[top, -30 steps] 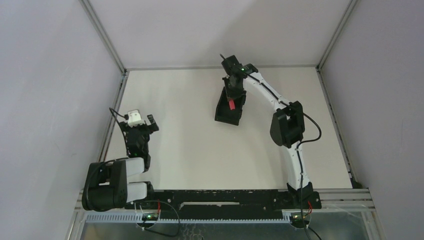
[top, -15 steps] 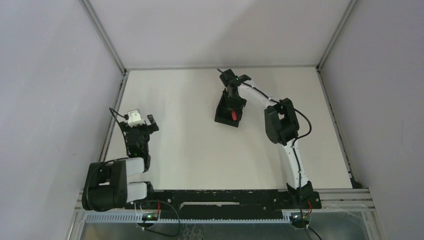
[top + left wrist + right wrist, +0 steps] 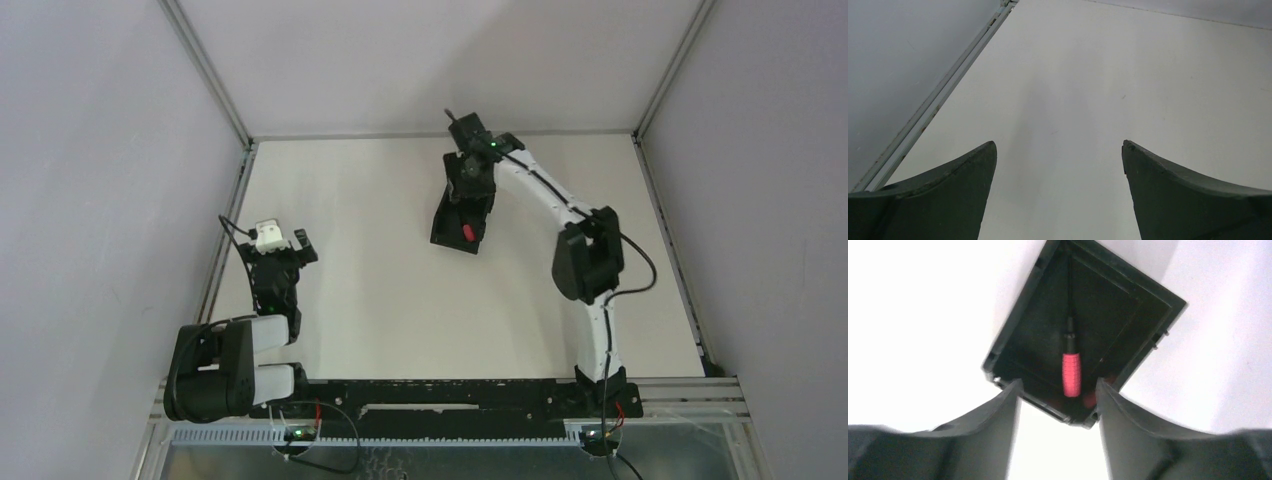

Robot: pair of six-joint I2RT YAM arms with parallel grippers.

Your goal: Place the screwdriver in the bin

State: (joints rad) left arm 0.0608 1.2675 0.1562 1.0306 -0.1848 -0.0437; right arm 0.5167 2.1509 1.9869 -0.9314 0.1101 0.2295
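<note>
The screwdriver [image 3: 1071, 375], with a red handle and thin dark shaft, lies loose on the floor of the black bin [image 3: 1010, 330], handle towards my right gripper. In the top view the bin [image 3: 447, 222] stands at the table's middle back with the red handle [image 3: 467, 233] showing near its near end. My right gripper [image 3: 1059, 383] hovers above the bin, open, nothing between its fingers; seen from above it [image 3: 470, 192] hangs over the bin's far part. My left gripper [image 3: 1058, 145] is open and empty over bare table at the left [image 3: 278, 246].
The white table [image 3: 380, 300] is fenced by grey walls and metal rails at the left [image 3: 225, 240], back and right. The left rail [image 3: 943, 95] runs close beside my left gripper. Both arm bases sit on the black bar at the near edge.
My right gripper went from shut on the screwdriver to open. The screwdriver dropped into the bin and lies there. The right arm lifted and drew back slightly; the left arm stayed still.
</note>
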